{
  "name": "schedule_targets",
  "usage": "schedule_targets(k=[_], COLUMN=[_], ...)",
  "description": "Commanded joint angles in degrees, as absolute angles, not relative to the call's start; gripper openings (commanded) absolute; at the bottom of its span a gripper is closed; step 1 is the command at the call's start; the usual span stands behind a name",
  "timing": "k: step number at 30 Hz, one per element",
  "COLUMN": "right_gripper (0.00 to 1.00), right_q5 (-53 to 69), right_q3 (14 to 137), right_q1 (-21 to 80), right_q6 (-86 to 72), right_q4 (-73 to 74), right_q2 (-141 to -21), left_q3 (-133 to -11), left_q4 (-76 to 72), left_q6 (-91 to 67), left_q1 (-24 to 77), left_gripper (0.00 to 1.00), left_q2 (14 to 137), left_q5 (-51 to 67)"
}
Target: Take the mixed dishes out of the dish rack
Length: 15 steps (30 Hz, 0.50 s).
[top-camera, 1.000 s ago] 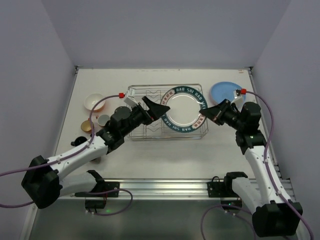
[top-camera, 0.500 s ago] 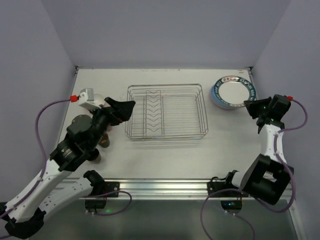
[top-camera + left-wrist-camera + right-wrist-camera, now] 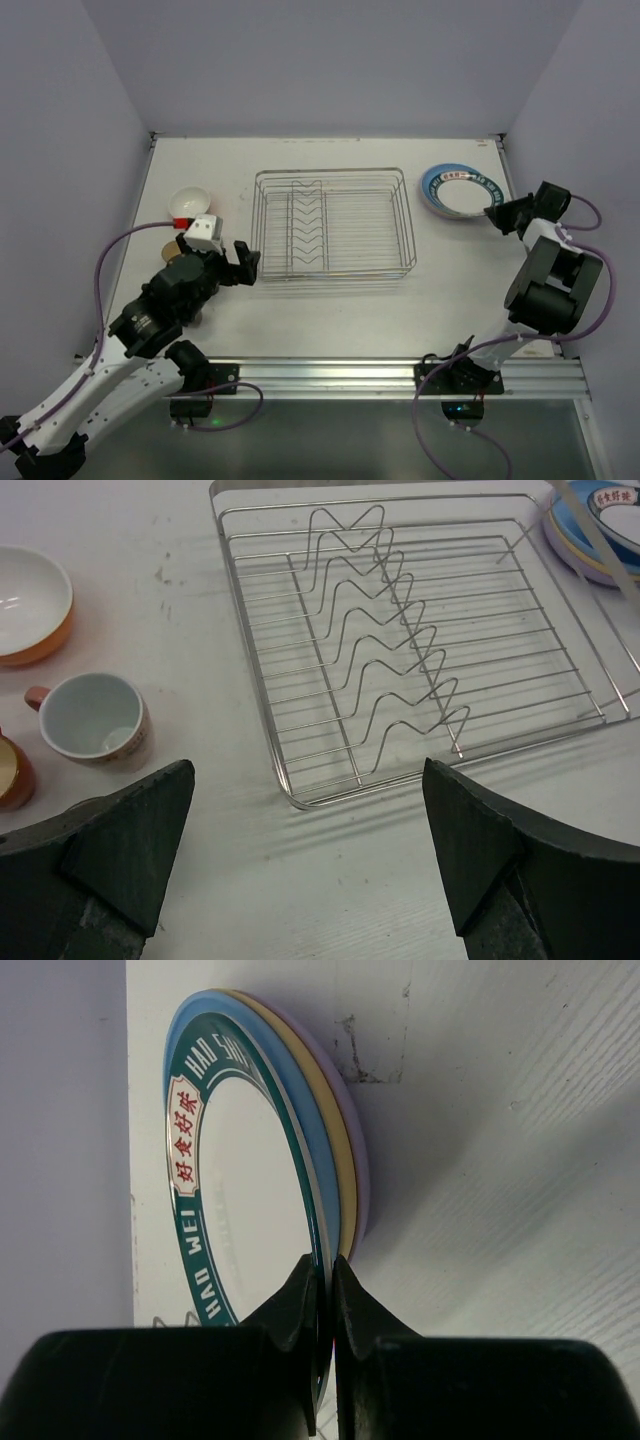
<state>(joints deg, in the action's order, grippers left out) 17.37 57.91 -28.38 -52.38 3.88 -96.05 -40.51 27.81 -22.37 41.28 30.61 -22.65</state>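
Note:
The dish rack [image 3: 330, 172] is a silver wire basket standing bare, its V-shaped dividers [image 3: 390, 630] holding nothing. A patterned-rim plate [image 3: 240, 1190] lies on top of stacked blue [image 3: 318, 1150], yellow and lavender plates at the back right [image 3: 460, 190]. My right gripper [image 3: 325, 1270] [image 3: 497, 213] is shut on that top plate's near rim. Near the rack's front left corner, my left gripper [image 3: 308, 775] [image 3: 242, 266] stands open over bare table. An orange bowl [image 3: 30, 605] [image 3: 188, 205], a pink-handled cup [image 3: 95, 720] and a brown cup [image 3: 8, 770] sit left of the rack.
The left arm's body covers the table around the cups in the top view. The side walls stand close to the bowl on the left and to the plate stack on the right.
The patterned plate went from above the rack to the stack at the right, still in my right gripper. My left gripper drew back from above the rack toward its front left corner.

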Motion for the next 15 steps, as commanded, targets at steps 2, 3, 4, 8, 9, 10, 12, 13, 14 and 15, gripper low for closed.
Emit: schedule_targets(k=[2, 3, 4, 8, 9, 10, 12, 13, 14, 15], right_gripper=[0.0, 0.0, 0.0, 0.0, 0.0, 0.0, 0.0, 0.0, 0.0, 0.0], right_q5=[18.8, 20.5, 20.8, 20.5, 20.4, 21.2, 21.4, 22.0, 22.2, 22.3], right_q3=[58.6, 58.4, 58.1, 57.3, 57.5, 57.3, 56.8, 55.9, 55.8, 56.1], right_q1=[-28.7, -28.7, -28.7, -28.7, -28.7, -28.7, -28.7, -28.7, -28.7, -28.7], right_q6=[-51.5, -51.9, -52.3, -52.4, -52.2, -52.1, -52.5, -53.0, -53.0, -52.7], right_q4=[-4.0, -5.8, -6.3, -8.2, -7.3, -7.7, -8.4, -9.2, -9.9, -8.7], right_q2=[-97.5, -98.2, -98.5, -99.1, -99.5, -99.8, -99.7, -99.6, -99.4, -99.1], left_q3=[-39.0, -38.7, -38.8, -37.6, -37.5, -37.5, -37.6, -37.6, -37.6, -37.6], left_q4=[22.9, 22.5, 23.0, 23.6, 23.7, 24.2, 24.2, 23.7, 23.4, 23.0], left_q6=[-16.2, -15.9, -16.2, -17.0, -17.0, -17.1, -17.0, -16.5, -16.3, -16.0], left_q1=[41.1, 41.1, 41.1, 41.2, 41.1, 41.1, 41.1, 41.1, 41.1, 41.1], left_gripper=[1.0, 1.0, 1.0, 1.0, 1.0, 1.0, 1.0, 1.0, 1.0, 1.0], left_q2=[27.0, 26.1, 25.8, 23.4, 22.8, 22.7, 22.7, 22.7, 22.7, 22.7], left_q5=[-26.0, -26.6, -26.6, -25.9, -26.0, -26.0, -26.4, -26.9, -27.0, -26.9])
